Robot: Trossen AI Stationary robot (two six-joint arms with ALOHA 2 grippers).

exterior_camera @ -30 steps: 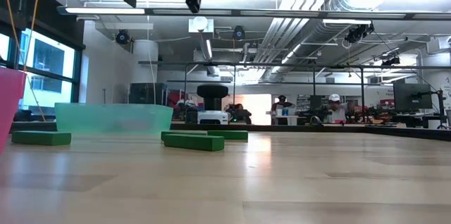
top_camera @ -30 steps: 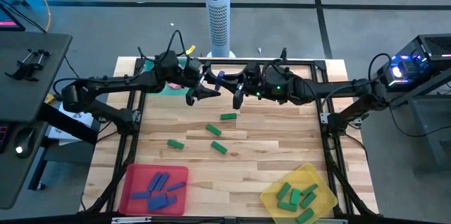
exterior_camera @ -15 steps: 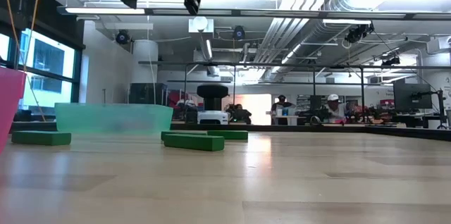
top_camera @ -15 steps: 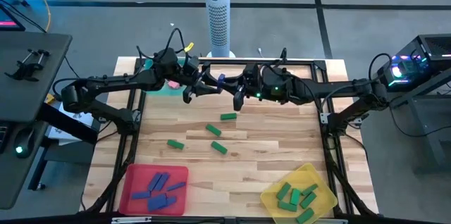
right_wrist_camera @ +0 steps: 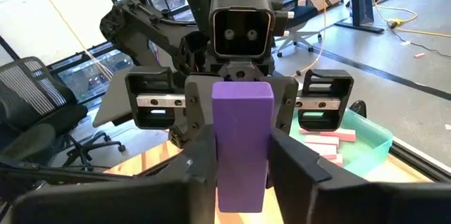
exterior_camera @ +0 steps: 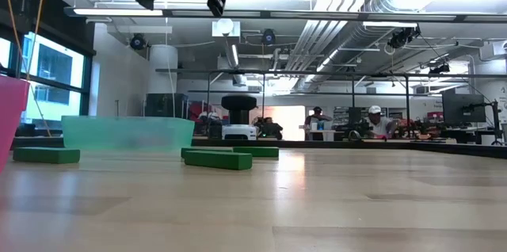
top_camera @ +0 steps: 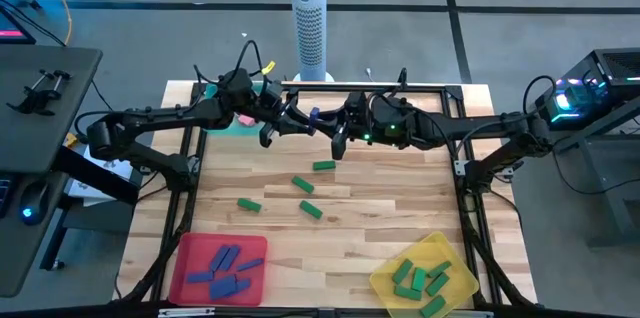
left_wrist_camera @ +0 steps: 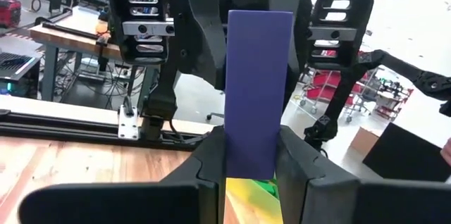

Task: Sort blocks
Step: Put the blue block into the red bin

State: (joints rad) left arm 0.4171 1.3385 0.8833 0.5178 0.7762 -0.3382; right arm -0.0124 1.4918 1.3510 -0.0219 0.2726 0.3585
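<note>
Space is left open across the middle of the table (top_camera: 400, 198), where only four green blocks (top_camera: 306, 186) are scattered; the red tray (top_camera: 180, 248) and yellow tray (top_camera: 445, 250) are set at the near edge and the teal tray (exterior_camera: 127, 133) at the far edge. Above the far edge, one blue block (left_wrist_camera: 258, 90) is pinched from both ends at once, the left claw (top_camera: 296, 120) and right claw (top_camera: 330, 124) each closed on it.
</note>
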